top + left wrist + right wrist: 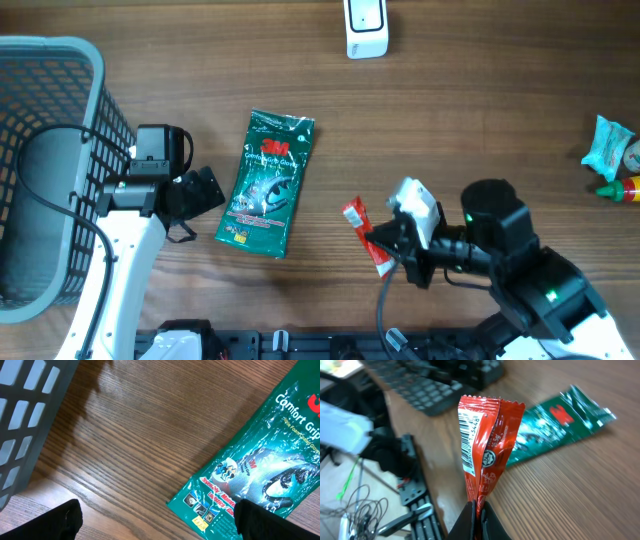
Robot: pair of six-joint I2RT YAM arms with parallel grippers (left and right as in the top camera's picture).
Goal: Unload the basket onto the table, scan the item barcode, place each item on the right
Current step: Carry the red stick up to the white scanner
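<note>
My right gripper (388,246) is shut on the lower end of a red sachet (362,232), holding it above the table. In the right wrist view the red sachet (487,450) stands upright out of the closed right gripper (479,516), and a white barcode strip (470,440) shows along its left side. A white scanner (366,30) stands at the back middle of the table, far from the sachet. My left gripper (207,190) hangs open just left of a green 3M glove pack (267,185), with nothing between its fingers (261,521).
A grey mesh basket (95,95) fills the left side, right behind the left arm. A teal packet (608,148) and a small sauce bottle (622,188) lie at the right edge. The green pack (260,460) lies flat between the two arms.
</note>
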